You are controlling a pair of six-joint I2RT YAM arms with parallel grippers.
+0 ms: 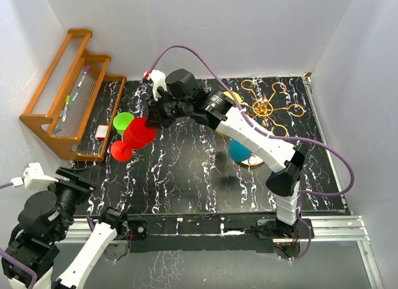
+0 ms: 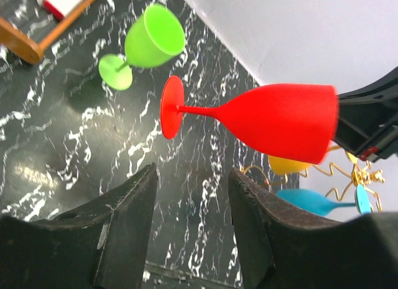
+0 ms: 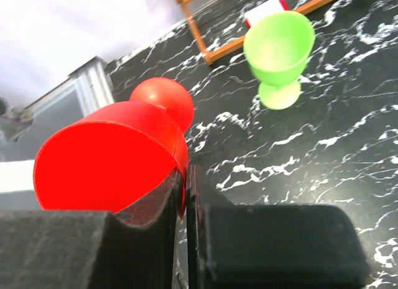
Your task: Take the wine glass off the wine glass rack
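Note:
My right gripper is shut on the rim of a red wine glass, one finger inside the bowl and one outside. It holds the glass tilted on its side above the black marble mat, foot pointing left. The glass also shows in the right wrist view, pinched between the right gripper's fingers, and in the left wrist view. The gold wire rack stands at the back right, with a yellow glass and a blue glass hanging on it. My left gripper is open and empty near the front left.
A green wine glass stands upright on the mat just left of the red one, also in the right wrist view. An orange-brown wooden stepped shelf sits at the back left, a small white-and-red object by its foot. White walls enclose the table.

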